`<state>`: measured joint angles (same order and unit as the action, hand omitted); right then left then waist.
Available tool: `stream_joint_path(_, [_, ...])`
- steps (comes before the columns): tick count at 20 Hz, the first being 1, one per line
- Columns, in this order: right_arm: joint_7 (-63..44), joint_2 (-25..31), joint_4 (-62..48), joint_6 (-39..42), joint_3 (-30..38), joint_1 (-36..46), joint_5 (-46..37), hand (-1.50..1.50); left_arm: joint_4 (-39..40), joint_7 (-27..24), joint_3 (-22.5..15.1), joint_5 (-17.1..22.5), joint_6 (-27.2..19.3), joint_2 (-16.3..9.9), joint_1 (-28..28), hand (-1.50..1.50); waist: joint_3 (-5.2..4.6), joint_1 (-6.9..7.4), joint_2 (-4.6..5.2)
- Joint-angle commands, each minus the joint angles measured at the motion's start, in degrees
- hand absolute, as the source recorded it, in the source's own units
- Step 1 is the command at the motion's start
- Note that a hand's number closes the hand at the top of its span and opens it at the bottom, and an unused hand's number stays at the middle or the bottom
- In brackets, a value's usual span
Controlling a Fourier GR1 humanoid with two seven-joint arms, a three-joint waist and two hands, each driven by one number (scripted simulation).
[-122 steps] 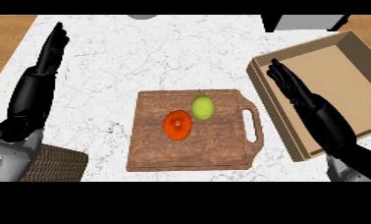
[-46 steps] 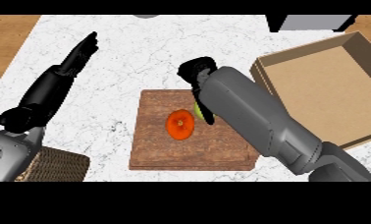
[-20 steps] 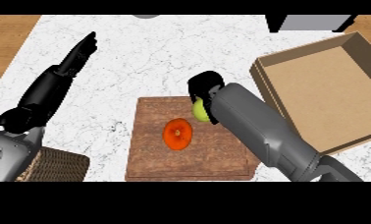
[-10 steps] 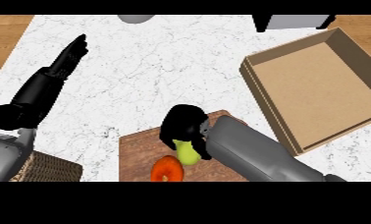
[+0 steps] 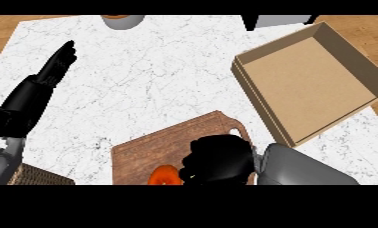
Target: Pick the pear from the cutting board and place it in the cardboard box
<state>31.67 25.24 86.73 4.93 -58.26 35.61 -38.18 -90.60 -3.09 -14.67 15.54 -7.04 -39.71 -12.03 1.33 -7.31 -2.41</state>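
Note:
My right hand (image 5: 216, 160) is curled into a fist over the wooden cutting board (image 5: 159, 145) at the view's lower edge. The pear is hidden inside that curl; none of its green shows. An orange-red fruit (image 5: 164, 176) lies on the board just left of the hand. The open cardboard box (image 5: 308, 80) stands to the upper right of the hand, apart from it, with a bare floor. At the left edge my left hand (image 5: 55, 67) rests open, fingers pointing up.
A woven basket corner (image 5: 38, 175) shows at the lower left. A brown bowl rim (image 5: 122, 20) and a grey object (image 5: 278, 20) sit at the counter's far edge. White marble counter (image 5: 155, 72) lies between the board and the box.
The board and my right hand have slid lower in the view and the box nearer the middle. The pear's green, visible under the fingers before, is now covered.

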Motion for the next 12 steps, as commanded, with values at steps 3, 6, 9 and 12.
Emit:
stream_joint_path(3, [11.1, 17.6, 16.2, -8.7, 7.4, -9.1, 5.2, 1.50, 0.0, -1.0, 0.0, 0.1, -1.9, 1.5, 3.9, 0.00, -1.05, -1.50, 0.59])
stream_joint_path(6, [12.9, 25.0, 18.7, -11.3, 16.0, -15.4, 13.8, 1.50, -1.0, -1.6, 0.6, 0.6, -1.4, 0.7, 4.1, 0.00, -1.10, -1.36, 1.24])
stream_joint_path(9, [11.3, 29.9, 19.6, -9.4, 24.1, -20.1, 24.7, 1.50, -2.2, -1.0, 0.6, 1.2, -2.1, 1.0, 4.9, 0.00, -1.21, -0.59, 1.47])
stream_joint_path(12, [11.9, 34.3, 19.0, -7.8, 32.8, -22.9, 34.9, 1.50, -2.6, -2.8, -0.4, 0.0, -1.6, 0.8, 5.6, 0.00, -1.29, 0.75, 1.78])
